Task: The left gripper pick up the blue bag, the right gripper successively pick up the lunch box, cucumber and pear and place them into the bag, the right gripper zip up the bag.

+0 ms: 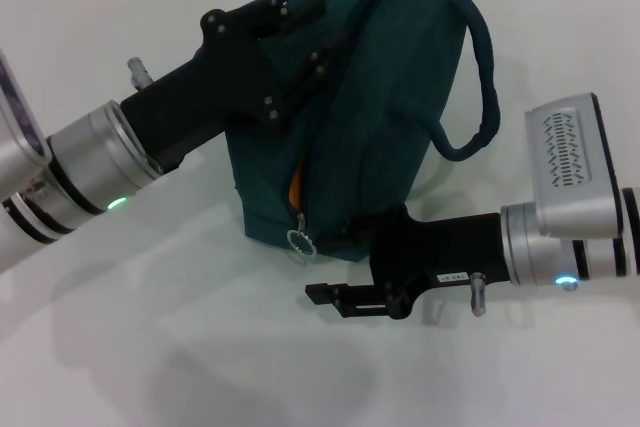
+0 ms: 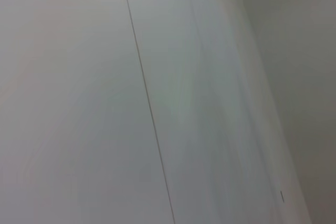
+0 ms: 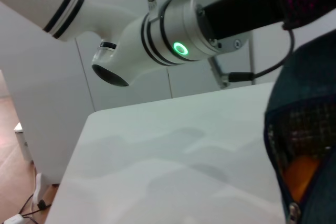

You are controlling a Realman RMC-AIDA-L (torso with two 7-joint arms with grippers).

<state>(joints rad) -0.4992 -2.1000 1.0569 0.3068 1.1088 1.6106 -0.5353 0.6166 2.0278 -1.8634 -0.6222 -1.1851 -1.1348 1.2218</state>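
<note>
- One bag (image 1: 380,117) stands upright on the white table (image 1: 150,367), well back from the near edge; it is soft dark teal fabric, creased and slumped, with a rounded top
- One loop handle (image 1: 478,87) shows clearly, a thick padded fabric tube curving out from the bag's right side; a second cannot be made out
- One zipper runs down the bag's near edge, ending in one small metal ring pull (image 1: 299,240) that hangs at the lower front corner
- The zipper is partly open: a narrow slit shows one strip of orange (image 1: 295,187) inside; in the right wrist view the same orange shape (image 3: 302,174) sits behind the bag's (image 3: 310,129) opening, smooth and rounded, likely the pear
- Two arms are in view, one from each side
- The left gripper (image 1: 300,57), matte black with screw heads, on a silver cylindrical wrist with one green light, is up against the bag's upper left side; its fingers are apart in front of the fabric, but whether they pinch it cannot be told
- The right gripper (image 1: 325,294), black and flat-fingered, lies low over the table just before the bag's base, below and beside the ring pull; its fingertips point left, and they are partly apart
- The left wrist view shows only plain pale panels with one thin dark seam
</note>
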